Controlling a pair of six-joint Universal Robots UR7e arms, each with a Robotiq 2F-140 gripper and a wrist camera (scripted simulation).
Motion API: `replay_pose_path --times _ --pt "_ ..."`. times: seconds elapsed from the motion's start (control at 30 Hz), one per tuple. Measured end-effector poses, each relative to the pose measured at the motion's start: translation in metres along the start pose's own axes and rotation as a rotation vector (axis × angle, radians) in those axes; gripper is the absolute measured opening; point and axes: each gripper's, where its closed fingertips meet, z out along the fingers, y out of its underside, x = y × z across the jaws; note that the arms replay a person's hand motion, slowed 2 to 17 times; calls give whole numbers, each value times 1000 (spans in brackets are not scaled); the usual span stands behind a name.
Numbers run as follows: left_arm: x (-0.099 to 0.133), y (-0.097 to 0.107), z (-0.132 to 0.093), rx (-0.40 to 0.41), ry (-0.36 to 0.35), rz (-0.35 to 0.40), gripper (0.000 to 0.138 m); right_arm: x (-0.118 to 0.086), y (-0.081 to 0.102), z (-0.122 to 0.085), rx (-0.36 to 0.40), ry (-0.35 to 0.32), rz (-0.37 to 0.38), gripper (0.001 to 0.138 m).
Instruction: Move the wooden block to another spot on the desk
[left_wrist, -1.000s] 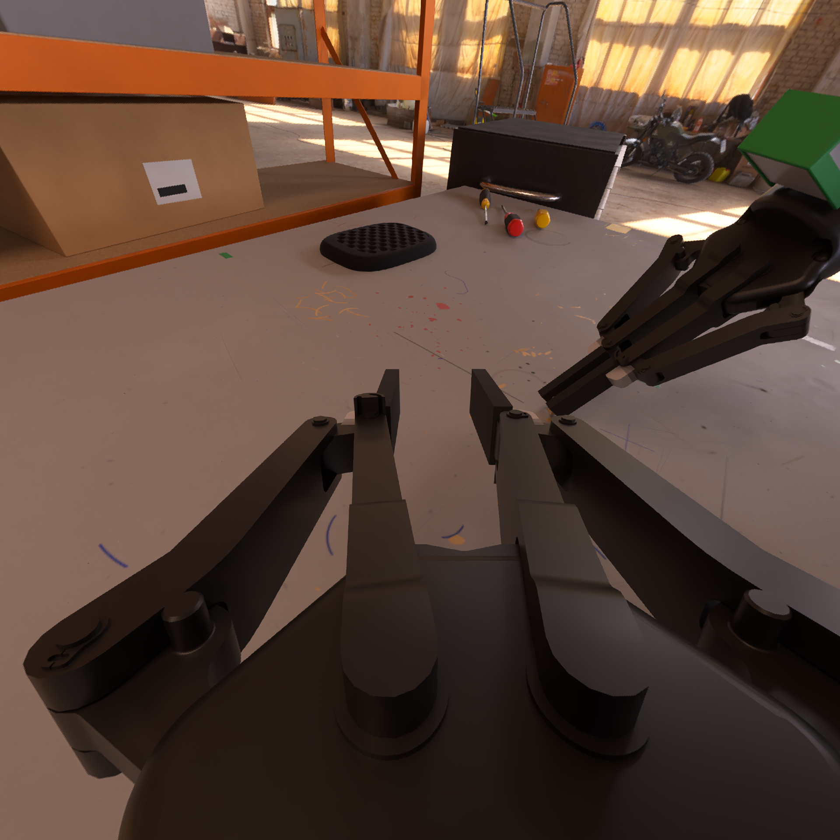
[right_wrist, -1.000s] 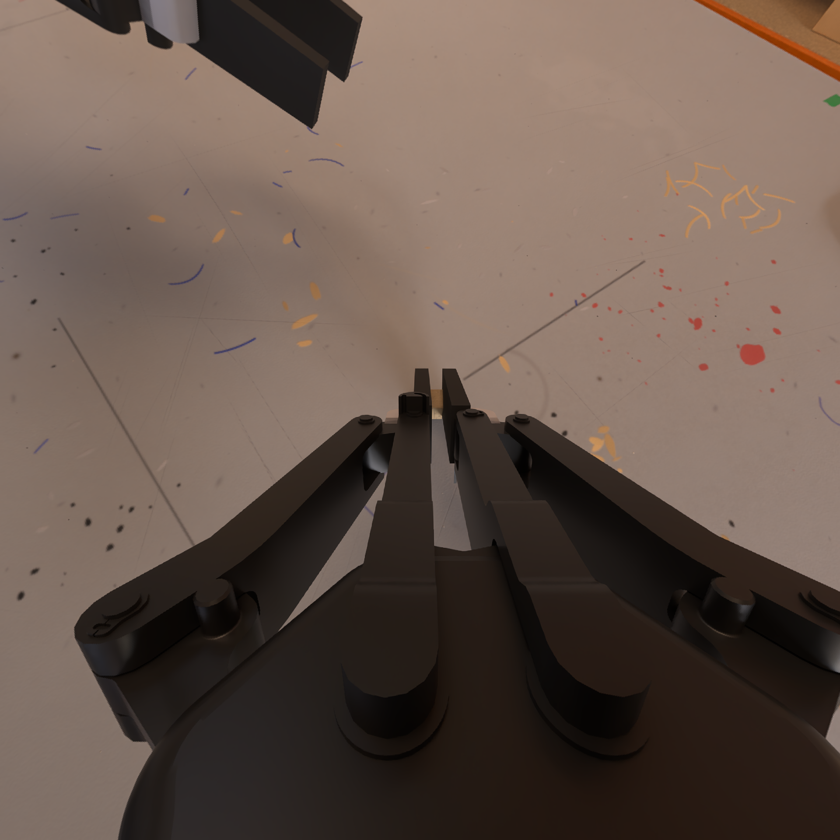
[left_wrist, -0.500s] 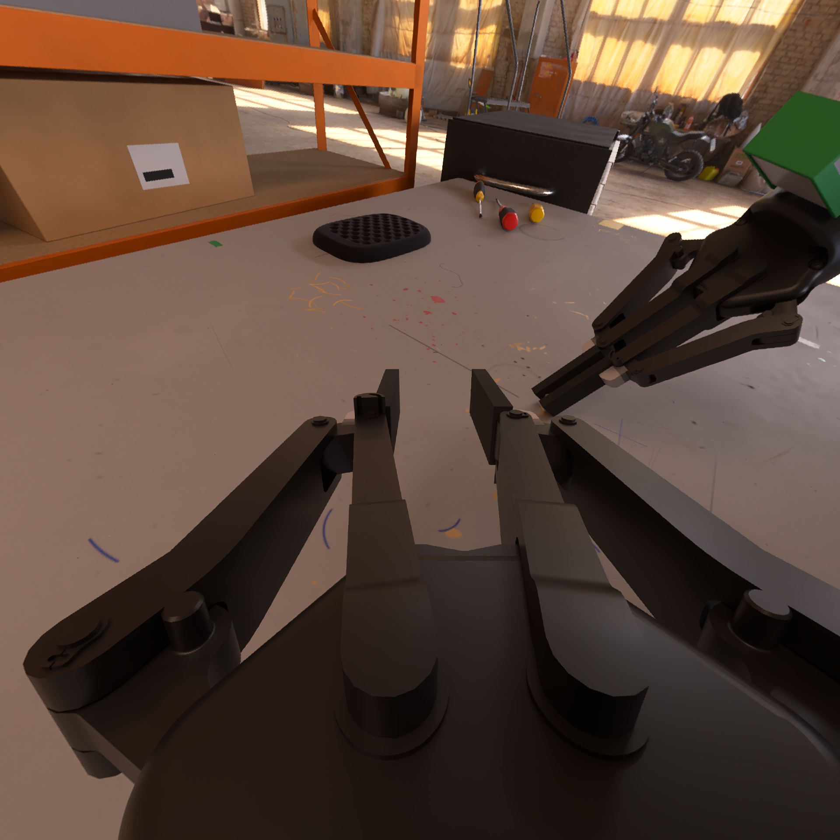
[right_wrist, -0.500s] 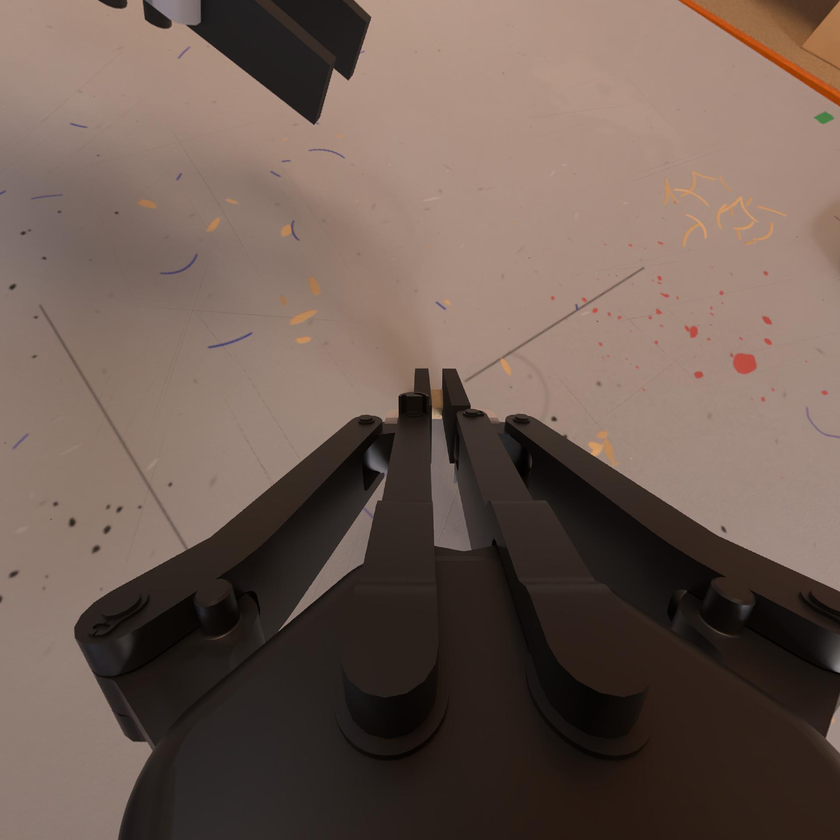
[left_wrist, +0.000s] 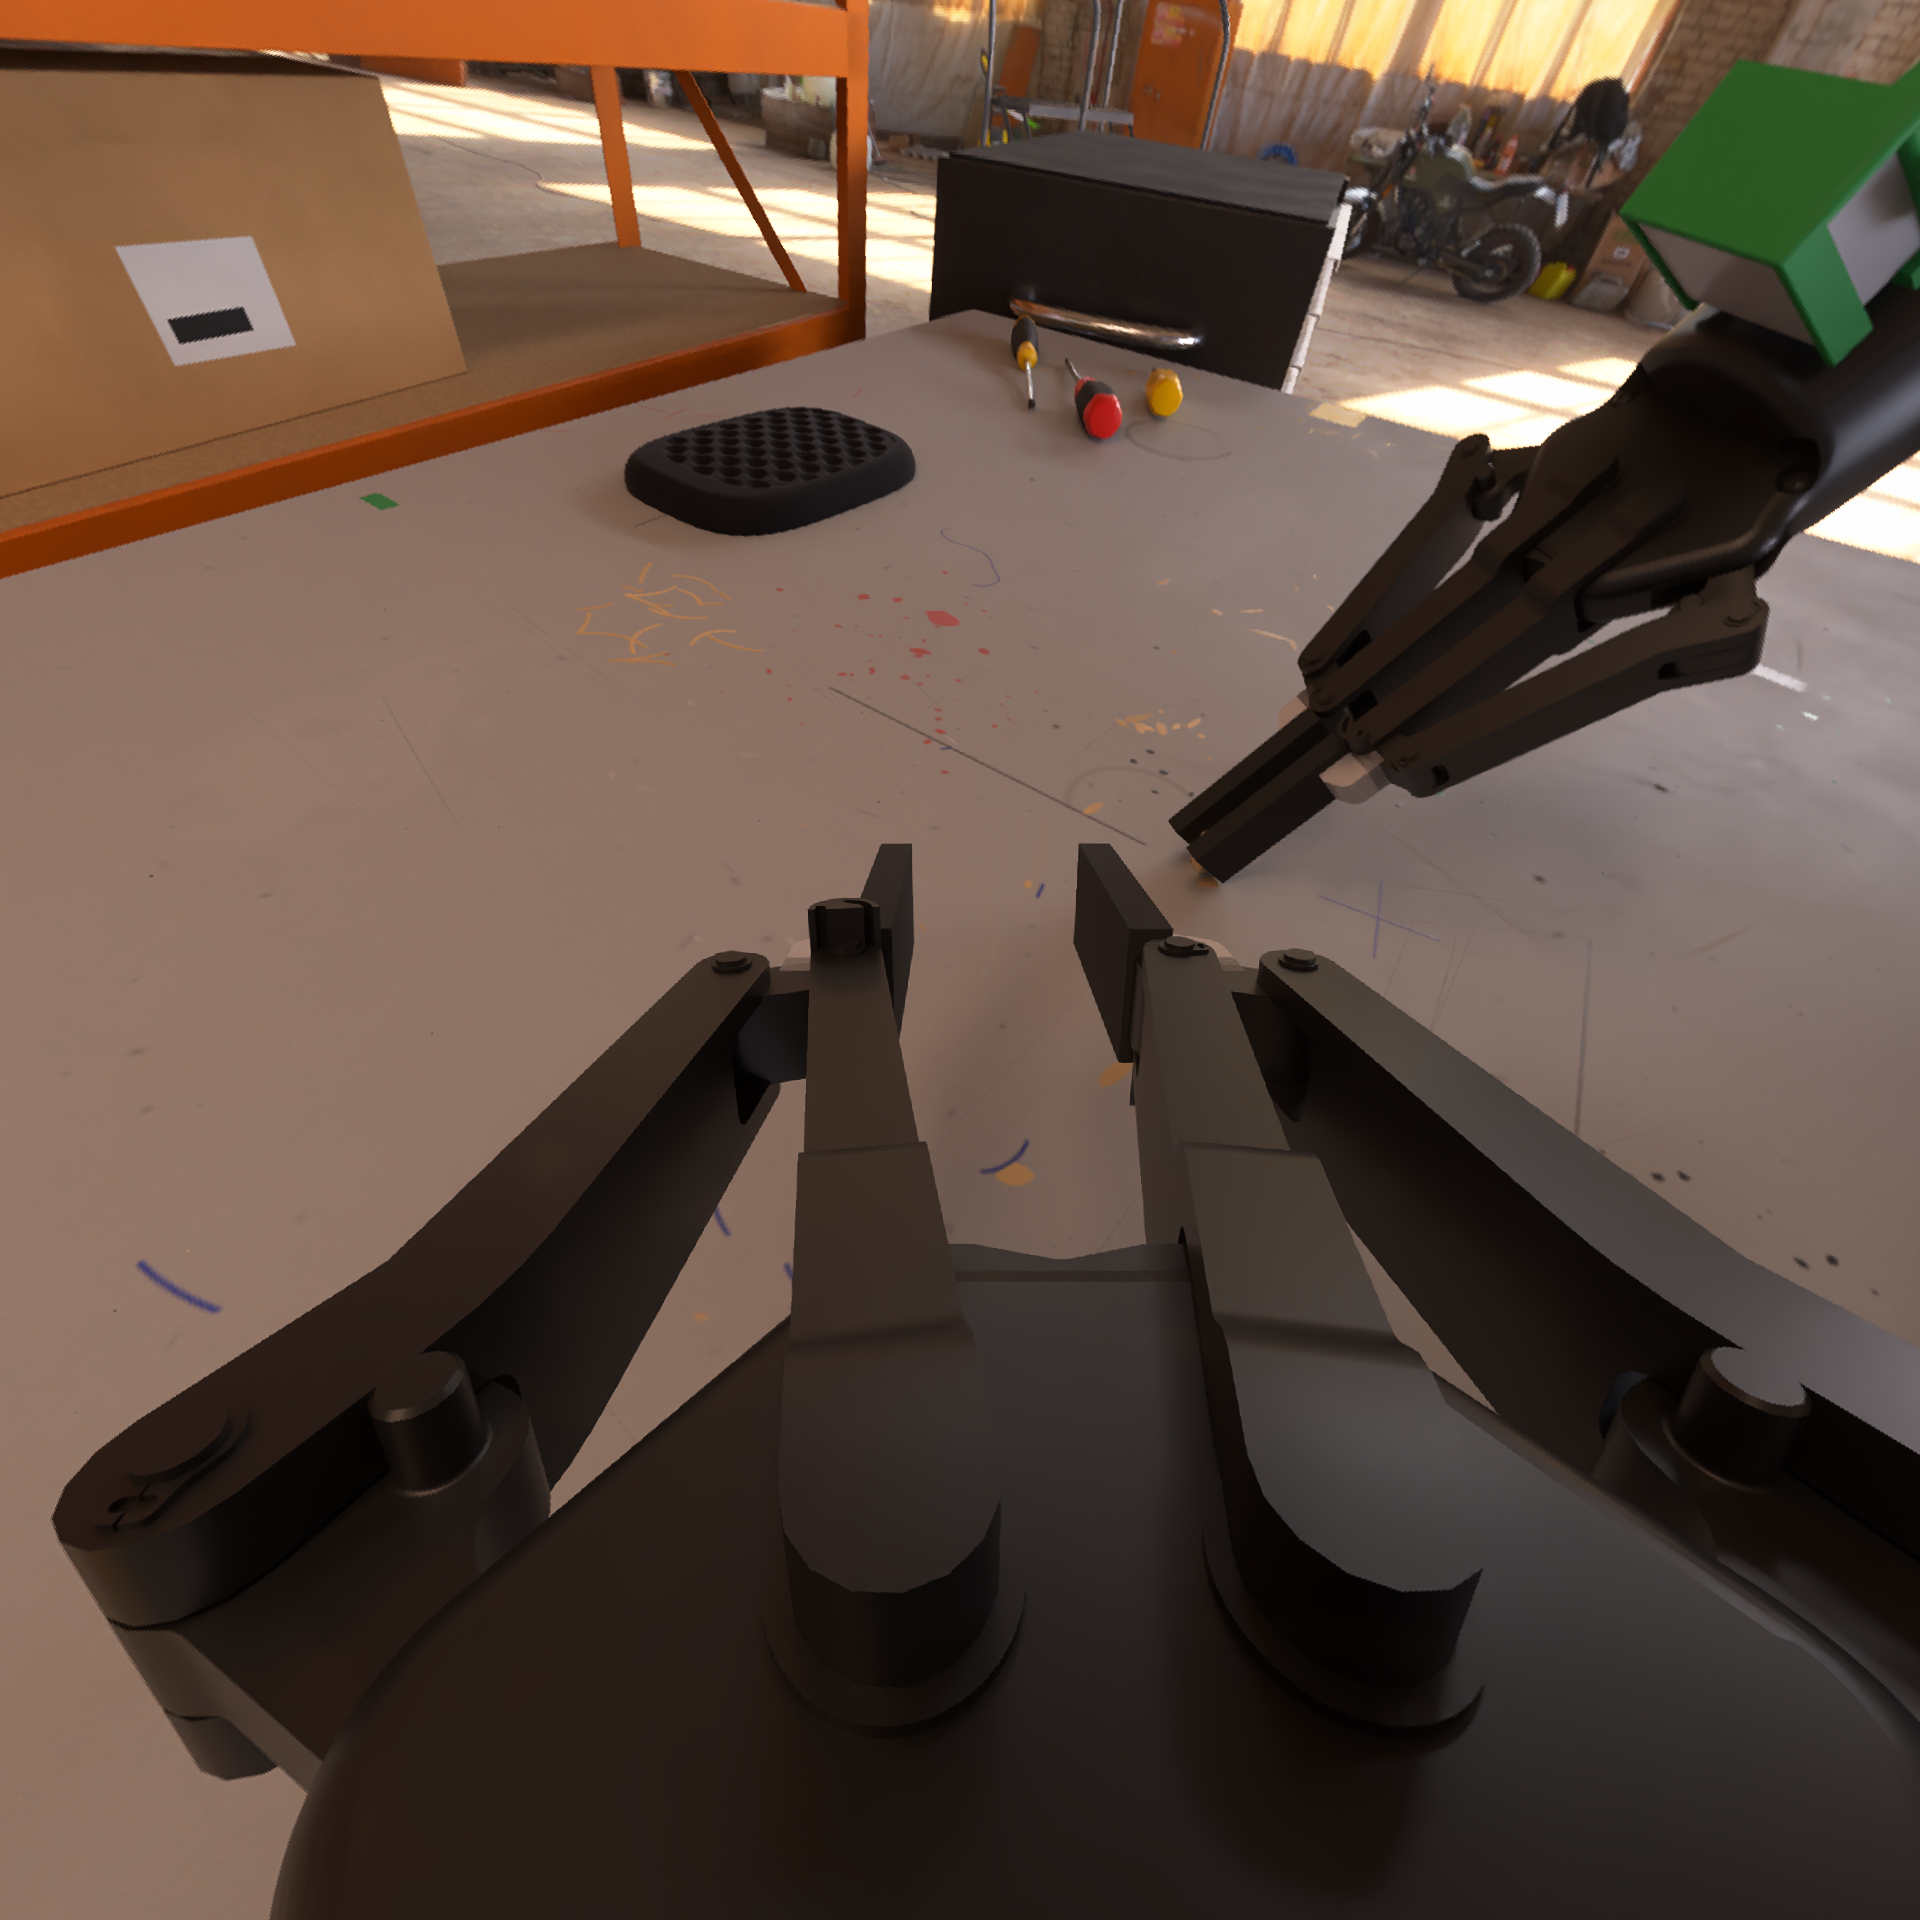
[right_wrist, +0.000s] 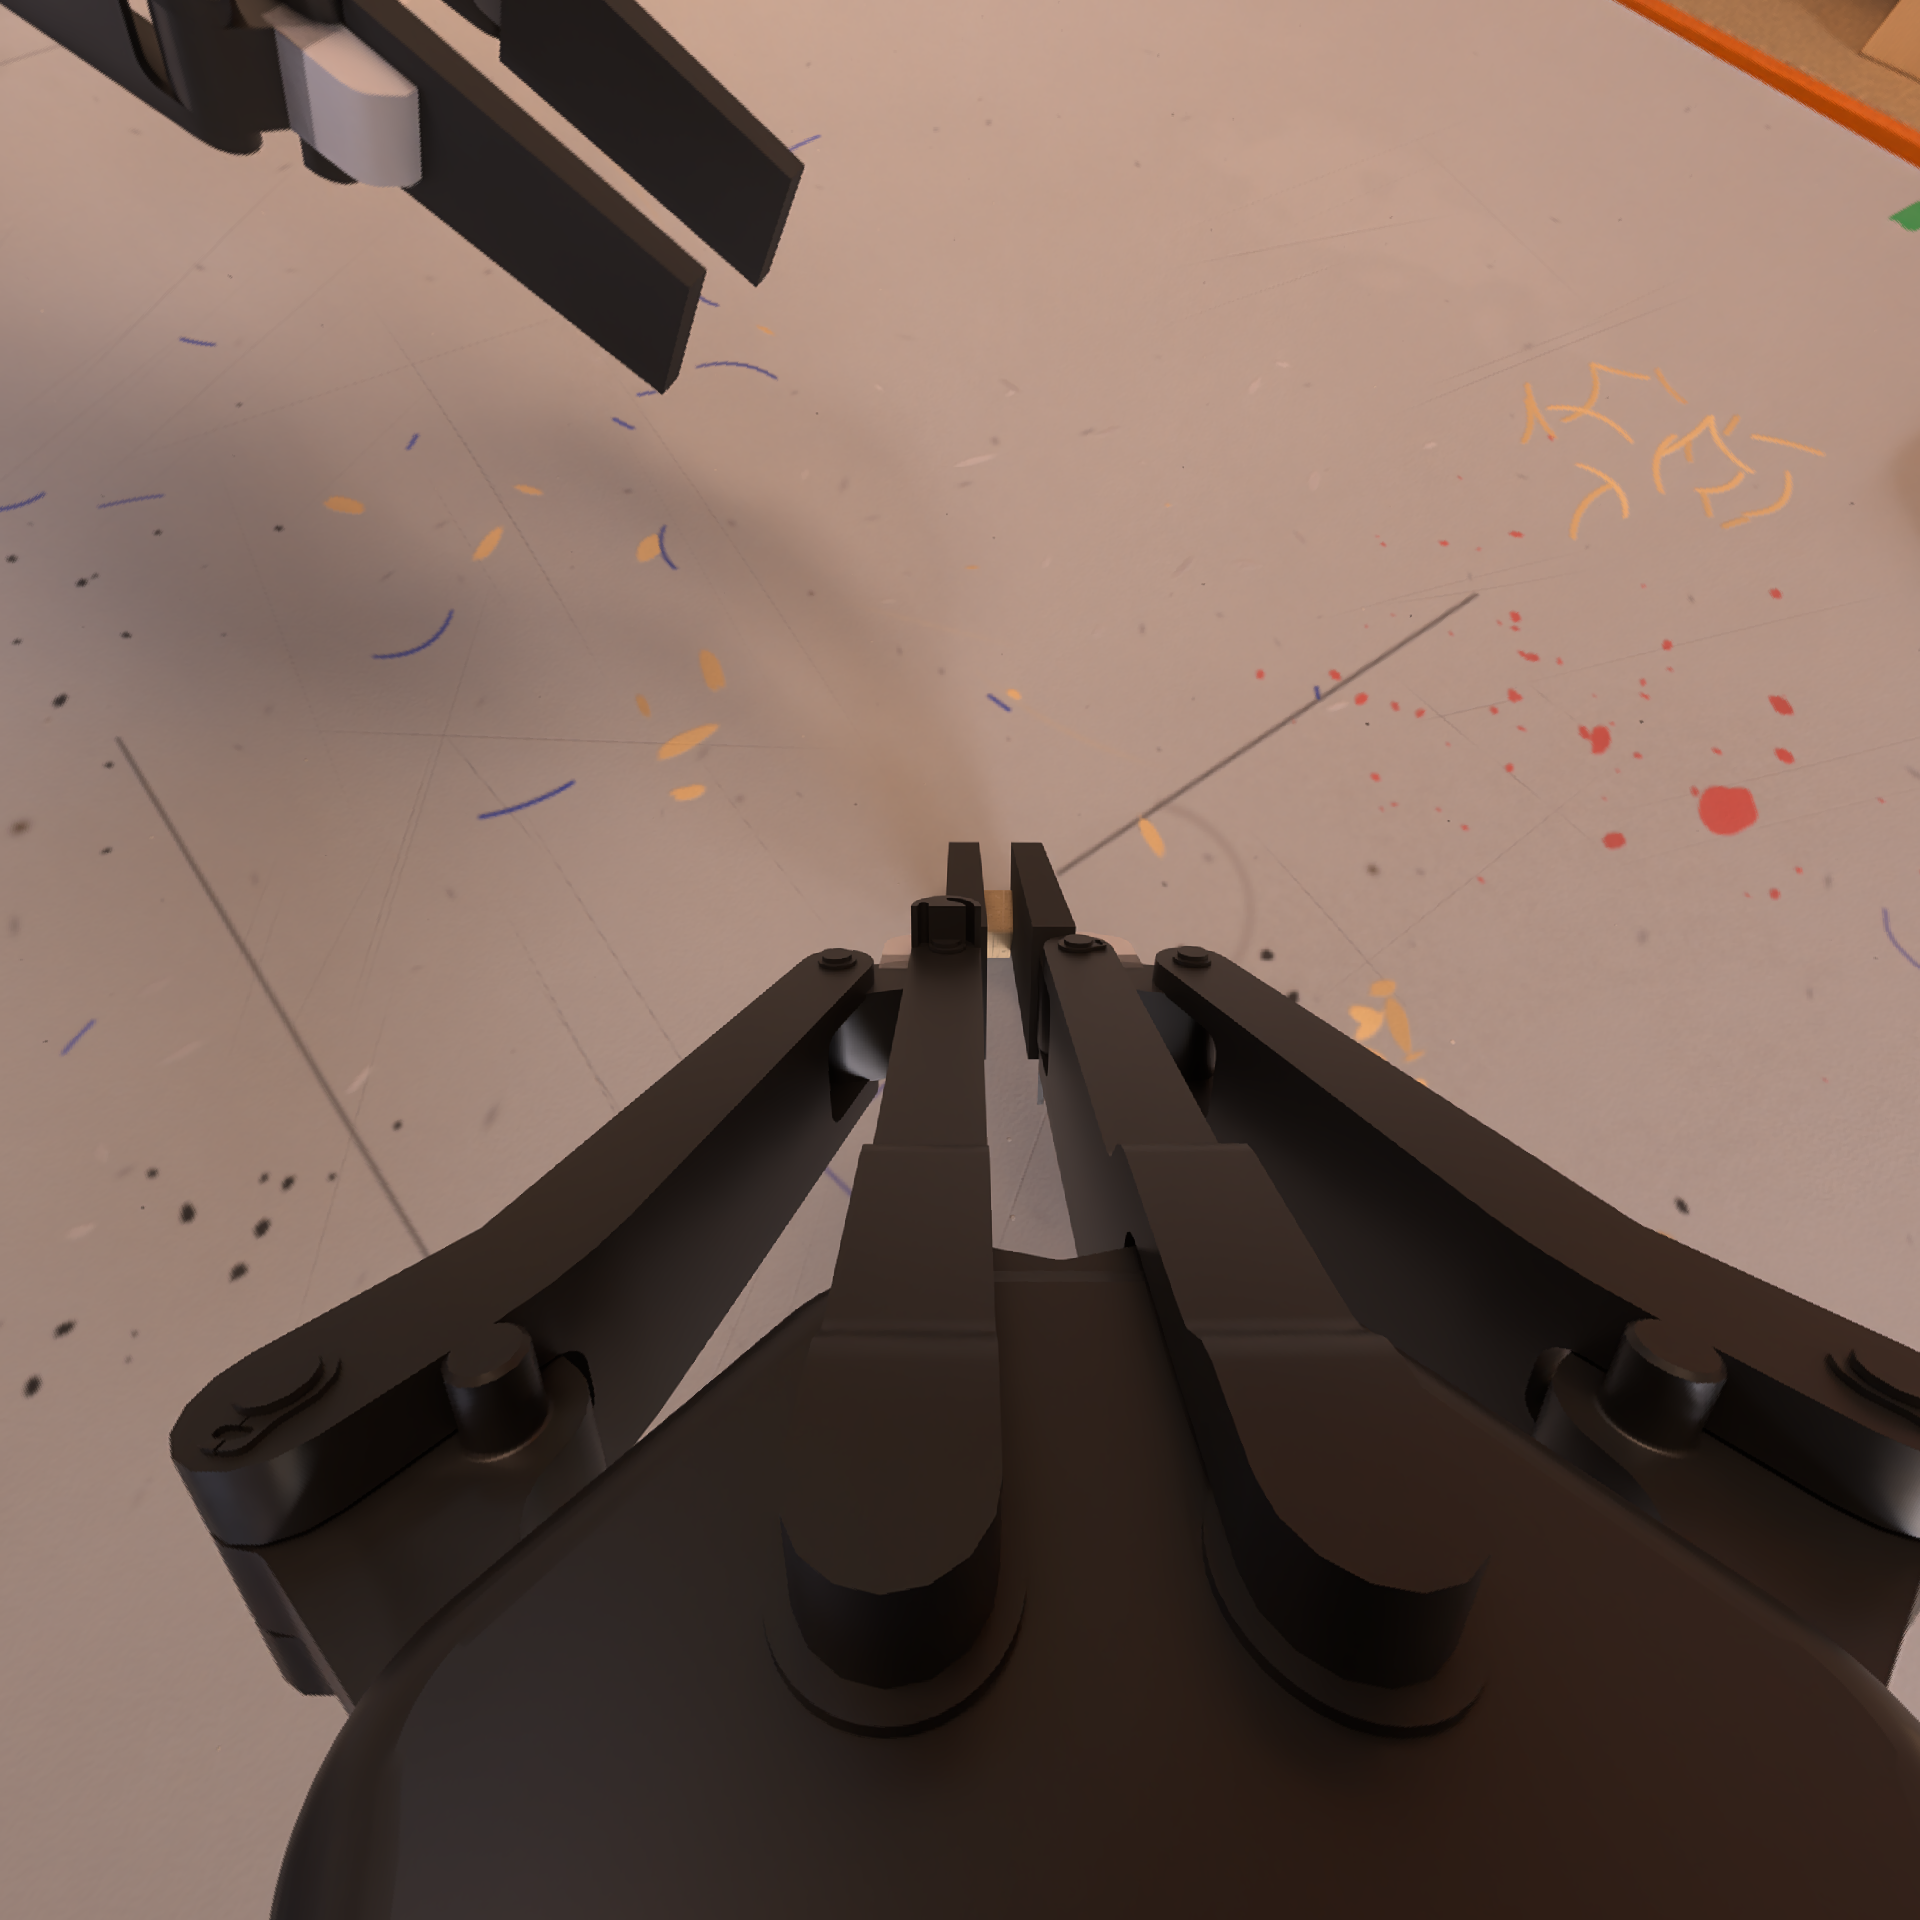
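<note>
Pinching the wooden block (right_wrist: 998, 906) w/ my right gripper (right_wrist: 995, 883): jaws nearly together, only a thin tan sliver showing btwn the pads, tips angled down at the desk (right_wrist: 1143, 312). Block sits at or just above the surface near a thin dark line; can't tell if it's touching. My left gripper (left_wrist: 992, 904) hangs spread and empty over bare desk, its fingers (right_wrist: 582, 239) well clear of the right one's tips. Farther out: black perforated pad (left_wrist: 771, 470), three screwdrivers (left_wrist: 1091, 400) by a dark drawer unit (left_wrist: 1132, 234), cardboard box (left_wrist: 208, 260) on the orange shelf (left_wrist: 436, 426). Step, I'd say: block gripped, mid-carry or about to set down. Next calls for a clear spot away from the left gripper, lower till it rests flat, then ease the pads apart w/o dragging it.
</note>
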Motion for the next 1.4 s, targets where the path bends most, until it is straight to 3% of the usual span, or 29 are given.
replay_pose_path --times 0.3,0.43,0.8,1.4 --pt "15 6 1 -43 56 74 42 3 -1 0 7 -8 23 8" --pt "22 7 -1 -51 91 91 43 3 -3 -1 21 -17 23 26" --pt "49 19 -10 -125 213 108 46 1 -17 -11 104 -49 3 42" --pt "66 43 -1 -235 191 211 45 -19 -28 -17 138 -191 -130 48"
